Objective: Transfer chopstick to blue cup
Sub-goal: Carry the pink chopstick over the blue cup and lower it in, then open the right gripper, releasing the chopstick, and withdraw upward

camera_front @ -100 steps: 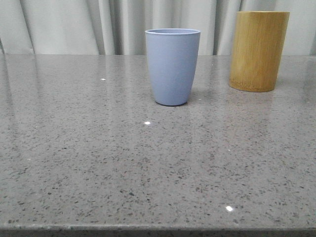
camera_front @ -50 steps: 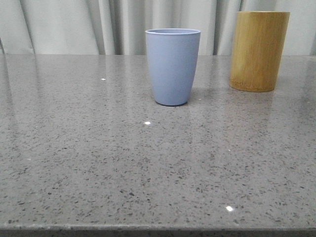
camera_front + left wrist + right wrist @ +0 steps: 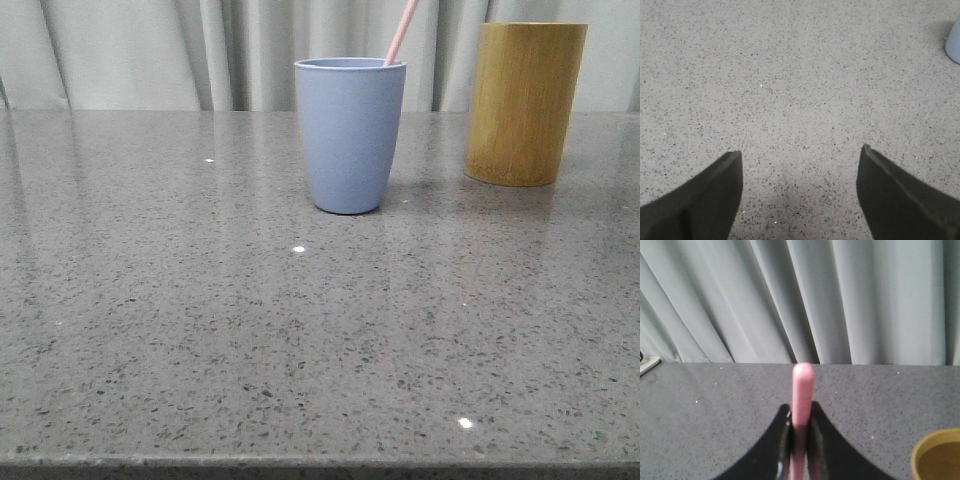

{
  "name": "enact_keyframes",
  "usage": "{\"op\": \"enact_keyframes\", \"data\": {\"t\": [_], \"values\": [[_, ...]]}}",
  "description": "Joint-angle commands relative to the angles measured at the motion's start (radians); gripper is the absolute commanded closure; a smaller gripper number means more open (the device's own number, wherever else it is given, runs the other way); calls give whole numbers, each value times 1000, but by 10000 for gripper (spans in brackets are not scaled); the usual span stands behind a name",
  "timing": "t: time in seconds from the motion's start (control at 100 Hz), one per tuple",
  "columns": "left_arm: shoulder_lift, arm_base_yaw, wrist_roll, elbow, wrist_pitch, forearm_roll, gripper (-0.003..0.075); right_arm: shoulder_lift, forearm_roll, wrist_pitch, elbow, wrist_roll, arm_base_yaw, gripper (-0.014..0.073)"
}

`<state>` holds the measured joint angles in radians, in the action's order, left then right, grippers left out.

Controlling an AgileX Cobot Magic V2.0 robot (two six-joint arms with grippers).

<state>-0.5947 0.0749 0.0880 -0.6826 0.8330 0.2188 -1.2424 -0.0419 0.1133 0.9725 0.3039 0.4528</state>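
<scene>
Change: chopstick newly present in the front view, its lower end inside the blue cup's mouth; both vessels unmoved.
Left gripper: jaws spread wide, nothing between them, above bare countertop.
Right gripper: fingers clamped narrowly on the chopstick, rounded end protruding beyond the tips.
Chopstick axis: steep, upper part leaning right and running off the frame's top; the lower end is inside the cup.
Blue cup: one, upright, mid-table.
Bamboo holder: one, upright, farther back, right.
Surface: grey speckled glossy stone.
Backdrop: pale pleated curtain.
</scene>
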Motion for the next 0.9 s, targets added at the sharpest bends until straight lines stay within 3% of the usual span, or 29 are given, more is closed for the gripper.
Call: {"op": "enact_keyframes", "data": {"t": [0.0, 0.2, 0.49, 0.69, 0.89], "values": [[-1, -4, 0, -26, -65, 17, 246, 14, 14, 73, 38, -1, 17, 526], [-1, -4, 0, -26, -65, 17, 246, 11, 14, 78, 38, -1, 26, 496], [-1, -4, 0, -26, -65, 17, 246, 11, 14, 66, 38, -1, 26, 153], [-1, -4, 0, -26, -65, 17, 246, 56, 55, 46, 38, -2, -2, 142], [-1, -4, 0, -26, -65, 17, 246, 186, 143, -77, 38, -2, -74, 143]]}}
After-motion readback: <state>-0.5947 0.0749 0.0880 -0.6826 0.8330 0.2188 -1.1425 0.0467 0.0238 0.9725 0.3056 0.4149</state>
